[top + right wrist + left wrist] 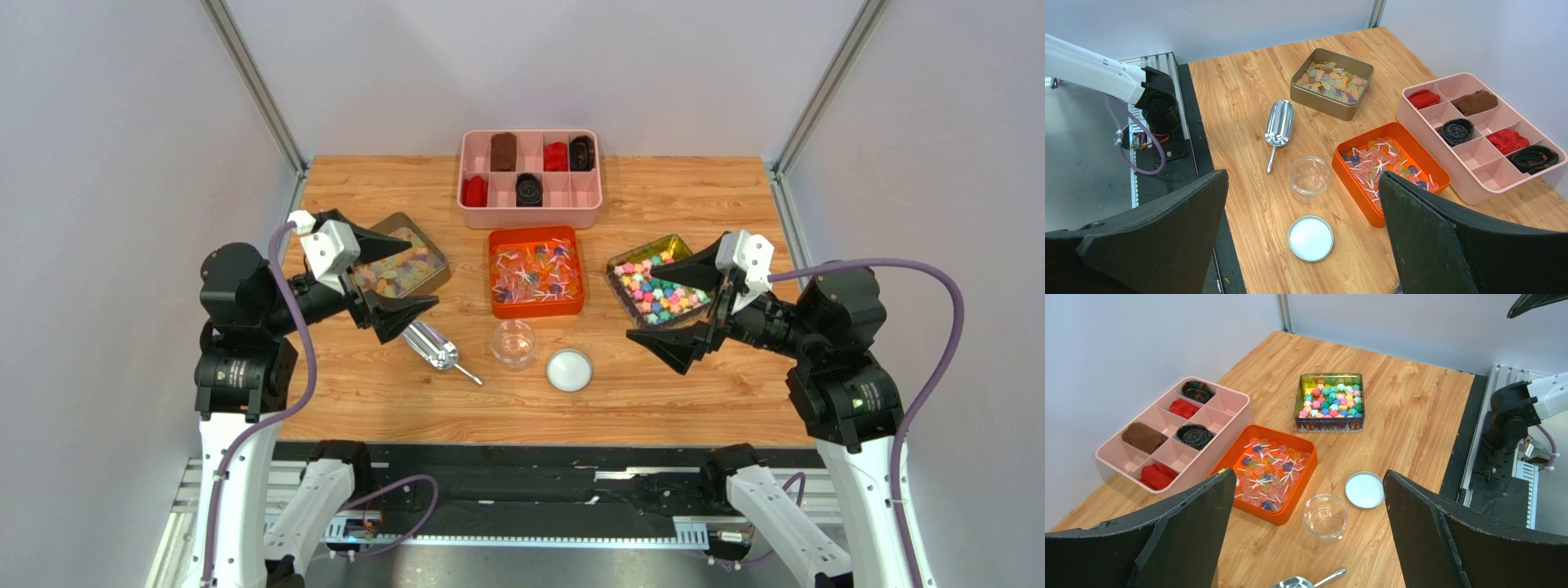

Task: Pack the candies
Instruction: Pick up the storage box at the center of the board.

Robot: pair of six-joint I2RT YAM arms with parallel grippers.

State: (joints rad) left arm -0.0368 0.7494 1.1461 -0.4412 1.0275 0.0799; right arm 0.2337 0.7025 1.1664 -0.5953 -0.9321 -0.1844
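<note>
- Left hand (415,284) and right hand (665,316), both spread wide and empty, hover near the tabletop's (368,404) side edges.
- Tiny lollipops (536,272) lie in the orange square plastic tray (536,311) at the tabletop's centre.

Left arm (239,306) and right arm (837,328): identical build. Joint housings are matt black and rounded; the lower links are white tubes.

Left wrist block (325,245) and right wrist block (746,257): white, angular, set just behind the hands.

Left hand (415,286) and right hand (648,306): two black wedge fingers (1186,539) each, broad at the root and tapering to a point, with a dull, slightly rough surface.

Left cable (298,368) and right cable (945,319): lilac, one per arm, looping from wrist towards base.
</note>
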